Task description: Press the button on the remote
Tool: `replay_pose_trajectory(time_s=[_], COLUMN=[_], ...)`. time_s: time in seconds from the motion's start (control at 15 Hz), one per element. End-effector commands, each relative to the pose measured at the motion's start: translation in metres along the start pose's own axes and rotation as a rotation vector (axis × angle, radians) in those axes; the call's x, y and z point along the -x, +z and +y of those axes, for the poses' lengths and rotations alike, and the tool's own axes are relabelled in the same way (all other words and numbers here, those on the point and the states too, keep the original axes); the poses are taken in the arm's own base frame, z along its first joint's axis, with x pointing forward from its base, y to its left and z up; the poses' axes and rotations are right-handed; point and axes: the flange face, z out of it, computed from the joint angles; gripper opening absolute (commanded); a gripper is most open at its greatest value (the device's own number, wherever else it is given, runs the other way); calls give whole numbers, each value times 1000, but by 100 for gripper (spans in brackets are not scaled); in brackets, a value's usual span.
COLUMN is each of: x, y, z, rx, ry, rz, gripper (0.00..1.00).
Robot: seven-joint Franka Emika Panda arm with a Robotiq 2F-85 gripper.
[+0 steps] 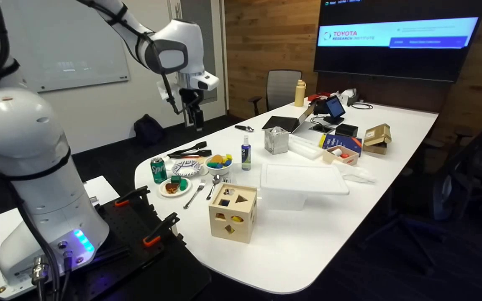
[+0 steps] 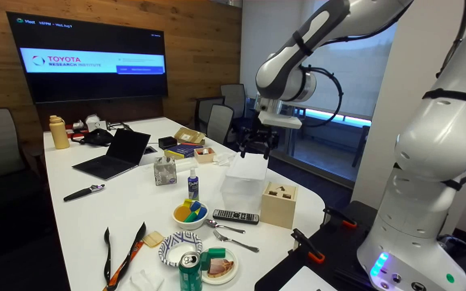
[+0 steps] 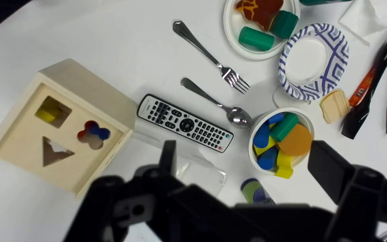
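White and black, the remote (image 3: 185,123) lies on the desk (image 2: 128,206) between the spoon (image 3: 217,103) and the clear box (image 2: 238,196), so I'd close up the wide-apart end effector (image 3: 245,161), then softly poke one button (image 3: 220,148).

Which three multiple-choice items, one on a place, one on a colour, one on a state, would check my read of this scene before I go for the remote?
1. Where does the remote lie?
A) in the wooden cube
B) beside the spoon
C) on the laptop

2. What colour is the drink can?
A) green
B) red
C) yellow

3. How does the hand stand?
A) shut on the remote
B) shut and empty
C) open and empty

1 B: the wrist view shows it lying alongside the spoon, a gap between them.
2 A: both exterior views show its green side.
3 C: the wrist view shows it spread wide, gripping nothing.
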Motion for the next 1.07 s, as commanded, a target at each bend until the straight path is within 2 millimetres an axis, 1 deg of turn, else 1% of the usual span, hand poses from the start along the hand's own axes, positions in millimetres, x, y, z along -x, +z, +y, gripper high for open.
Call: replay_pose_trajectory(time_s=[0.0,0.07,0.13,0.2,0.27,0.4,0.53,0.6,0.67,0.73,0.8,1.0], x=[-16,-19,-22,-25,-28,-34,-40,-41,-42,-43,-43,-49], y=[68,83,100,113,128,154,176,186,195,203,209,227], z=[-8,-8,-9,-10,-12,-18,-20,-19,-19,-18,-17,-12], rx=[-19,-25,-23,-26,-27,-19,-1,10,22,34,48,92], ry=[82,104,129,148,168,197,213,233,254,276,295,347], rz=[5,9,20,27,31,26,20,12,7,1,-6,-5], gripper=[100,75,72,66,56,40,27,18,12,3,0,0])
